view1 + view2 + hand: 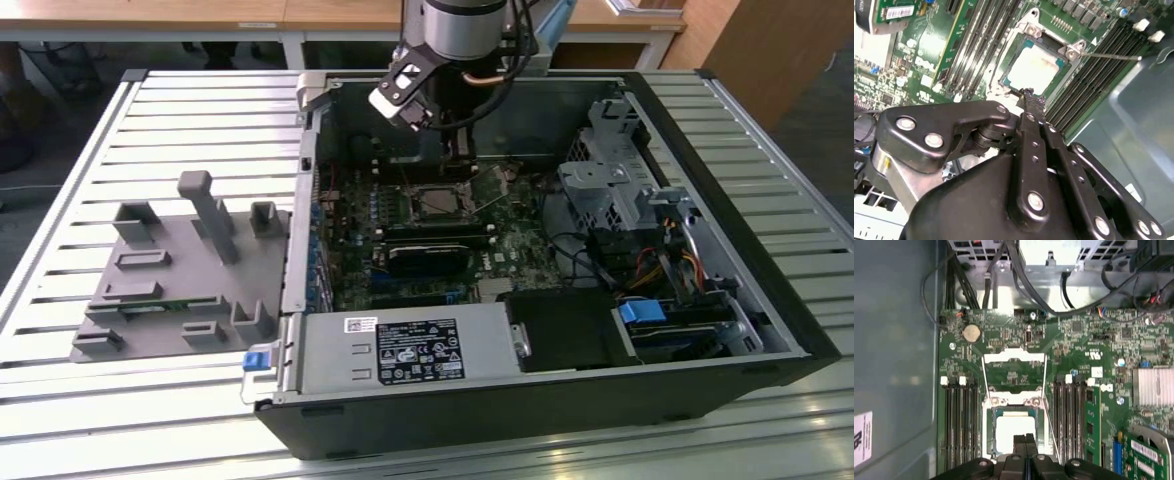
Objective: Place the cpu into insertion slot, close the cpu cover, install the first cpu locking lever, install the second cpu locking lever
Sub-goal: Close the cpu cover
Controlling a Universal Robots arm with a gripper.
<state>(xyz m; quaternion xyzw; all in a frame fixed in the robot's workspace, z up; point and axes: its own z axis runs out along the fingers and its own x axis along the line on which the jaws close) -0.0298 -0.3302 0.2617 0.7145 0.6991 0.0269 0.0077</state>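
Cpu (1014,432) sits in the insertion slot (993,435) mid-motherboard, the clenched, empty gripper (1025,440) just above it; the cpu cover (1014,356) lies flipped open, both locking levers (1050,420) apparently unlatched.

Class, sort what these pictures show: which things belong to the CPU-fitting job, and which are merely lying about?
Job in hand:
cpu, seated in the insertion slot
cpu cover, open
locking lever, unhooked
gripper, shut, above the cpu

Lying about:
memory slots
coin battery
grey fixture
power supply
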